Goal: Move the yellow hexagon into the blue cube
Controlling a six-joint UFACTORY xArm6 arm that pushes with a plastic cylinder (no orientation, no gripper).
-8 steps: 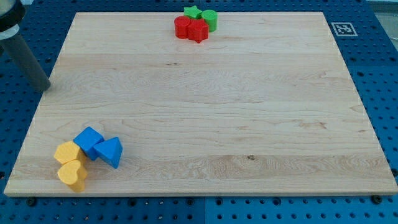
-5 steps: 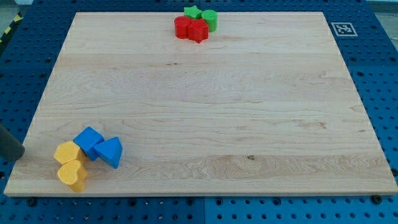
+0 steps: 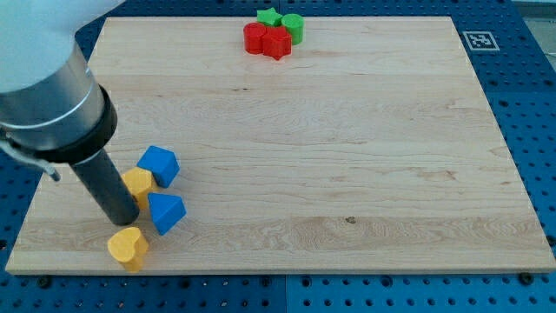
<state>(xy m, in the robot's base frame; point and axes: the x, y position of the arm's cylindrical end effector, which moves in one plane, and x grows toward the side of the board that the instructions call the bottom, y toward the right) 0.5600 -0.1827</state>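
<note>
The yellow hexagon lies near the board's lower left, touching the blue cube just up and right of it. My tip rests on the board right against the hexagon's lower left side. A blue triangular block sits just right of my tip, below the hexagon. A yellow heart lies below my tip near the board's bottom edge.
At the top edge sit a red cylinder, a red star-like block, a green star and a green cylinder. The wooden board lies on a blue pegboard; a marker tag is at its top right.
My rod swept in from the left edge onto the board. The yellow hexagon and blue cube shifted up and right; the blue triangle moved slightly right, and the yellow heart slid down and right.
</note>
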